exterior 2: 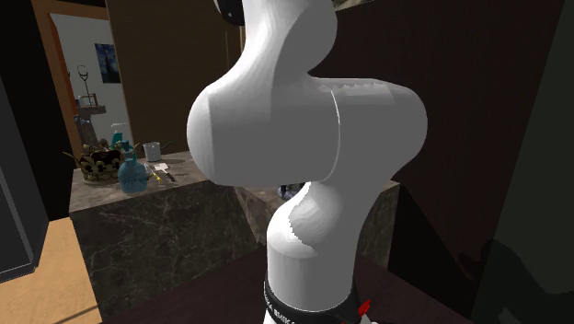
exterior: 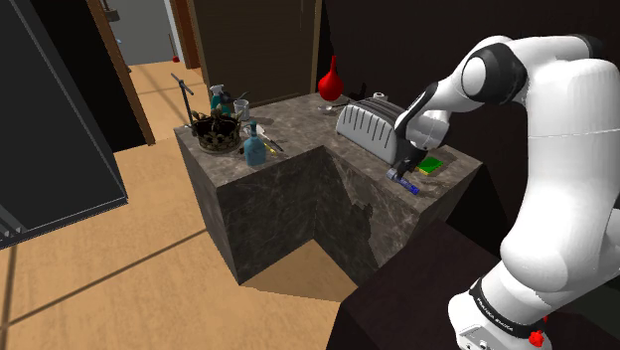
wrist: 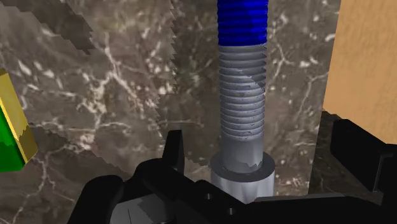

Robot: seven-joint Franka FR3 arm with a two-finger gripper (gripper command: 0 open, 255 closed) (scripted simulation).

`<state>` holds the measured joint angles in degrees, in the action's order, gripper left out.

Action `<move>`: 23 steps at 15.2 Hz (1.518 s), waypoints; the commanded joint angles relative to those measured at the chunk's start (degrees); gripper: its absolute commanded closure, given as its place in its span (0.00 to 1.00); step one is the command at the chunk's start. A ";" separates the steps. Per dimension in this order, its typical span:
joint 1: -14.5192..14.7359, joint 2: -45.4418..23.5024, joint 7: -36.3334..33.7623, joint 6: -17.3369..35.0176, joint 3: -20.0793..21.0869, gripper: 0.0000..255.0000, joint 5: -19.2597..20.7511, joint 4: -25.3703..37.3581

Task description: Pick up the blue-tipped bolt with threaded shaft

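The tool (exterior: 401, 171) is down at the tabletop (exterior: 298, 119), right of centre in the shoulder view. Its fingers (wrist: 173, 153) are spread wide, gripping nothing. On the wrist cam I've got the bolt (wrist: 242, 95) lying flat on the tabletop btwn the fingers, touching neither. It has a grey threaded shaft, w/ the blue tip pointing away from the tool and the head nearest it. A green-yellow block (exterior: 433, 165) sits just beside, and the toaster (exterior: 370, 125) is a bit further up the frame.

Shoulder view: looked down from beside my stand (exterior: 407, 298), leftward over the counter (exterior: 298, 124).
Second exterior view: stood close behind my arm (exterior 2: 313, 120), facing that counter.
Wrist view: hovered very near the bolt (wrist: 242, 108).
Shared: the far blue bottle (exterior: 254, 147).
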<state>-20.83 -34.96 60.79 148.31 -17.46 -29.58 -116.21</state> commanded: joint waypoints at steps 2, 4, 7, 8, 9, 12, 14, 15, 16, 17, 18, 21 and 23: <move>-0.88 -2.06 1.01 1.38 1.09 0.00 -1.19 0.68; -1.39 -3.44 1.57 2.25 1.77 0.00 -1.86 1.20; -1.80 -4.53 1.99 2.93 2.30 0.00 -2.36 1.64; -1.86 -4.56 2.06 2.95 2.32 1.00 -2.38 1.64; -1.90 -4.58 2.08 2.89 2.29 1.00 -2.36 1.72; -1.89 -4.57 2.07 2.90 2.30 1.00 -2.36 1.70; -1.89 -4.57 2.06 2.88 2.29 1.00 -2.35 1.72; -1.89 -4.59 2.06 2.87 2.29 1.00 -2.35 1.74; -1.89 -4.58 2.06 2.87 2.29 1.00 -2.35 1.73; -1.80 -4.54 1.99 2.92 2.30 1.00 -2.36 1.65; -1.54 -3.84 1.72 2.50 1.96 1.00 -2.05 1.36; -0.76 -1.77 0.89 1.19 0.94 1.00 -1.05 0.58; -0.25 -0.42 0.31 0.30 0.26 1.00 -0.34 0.11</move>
<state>-21.45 -36.17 61.48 149.00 -16.85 -30.29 -115.70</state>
